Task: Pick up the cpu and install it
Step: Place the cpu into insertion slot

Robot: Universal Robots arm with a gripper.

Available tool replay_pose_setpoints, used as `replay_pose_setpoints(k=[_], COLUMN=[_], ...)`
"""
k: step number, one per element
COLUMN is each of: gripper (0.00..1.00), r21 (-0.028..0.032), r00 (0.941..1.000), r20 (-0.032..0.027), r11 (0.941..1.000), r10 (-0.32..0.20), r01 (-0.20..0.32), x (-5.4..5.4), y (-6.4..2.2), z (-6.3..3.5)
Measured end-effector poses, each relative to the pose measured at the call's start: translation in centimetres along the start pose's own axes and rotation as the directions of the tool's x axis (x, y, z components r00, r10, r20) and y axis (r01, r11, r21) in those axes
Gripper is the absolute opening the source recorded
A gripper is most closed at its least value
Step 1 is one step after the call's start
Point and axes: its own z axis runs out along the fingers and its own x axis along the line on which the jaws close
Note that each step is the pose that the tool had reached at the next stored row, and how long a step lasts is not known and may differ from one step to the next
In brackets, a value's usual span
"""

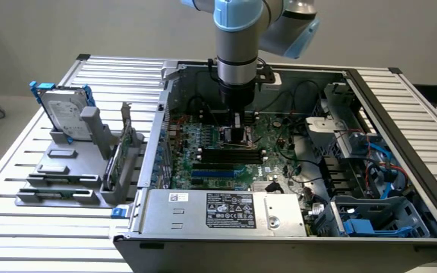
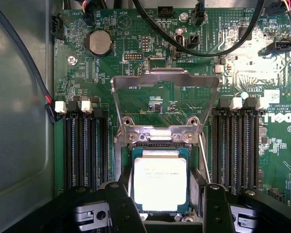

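Inside the open computer case point(image 1: 400, 114), on the green board point(image 2: 136, 77), I see the socket point(image 2: 160, 137) crowded by memory slots point(image 2: 85, 145) on both sides, its hinged frame point(image 2: 165, 77) raised clear, the cpu point(image 2: 160, 182) lying square within it, and the gripper point(image 2: 165, 206) fingers point(image 2: 121, 204) spread just outside the cpu's edges.

- We see a slatted metal table point(image 1: 21, 227) spanning the exterior view from left edge to right edge.
- An open computer case point(image 1: 279, 256) lies on its side on the slats, centre to lower right of frame, open face up.
- A grey rack point(image 1: 59, 182) sits flat on the slats at mid-left of frame, just beside the case; we can't tell if they touch.
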Motion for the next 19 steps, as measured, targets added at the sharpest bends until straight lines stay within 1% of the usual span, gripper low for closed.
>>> replay_pose_setpoints(k=[16, 18, 19], gripper=[0.55, 0.56, 0.62], r21=[-0.0004, -0.0014, -0.0012], r00=[1.0, 1.0, 1.0], r20=[-0.0014, -0.0037, -0.0028], r11=[1.0, 1.0, 1.0], r10=[-0.007, -0.007, -0.007], r01=[0.007, 0.007, 0.007], x=[0.01, 0.06, 0.04], y=[0.0, 0.02, 0.02], z=[0.06, 0.13, 0.11])
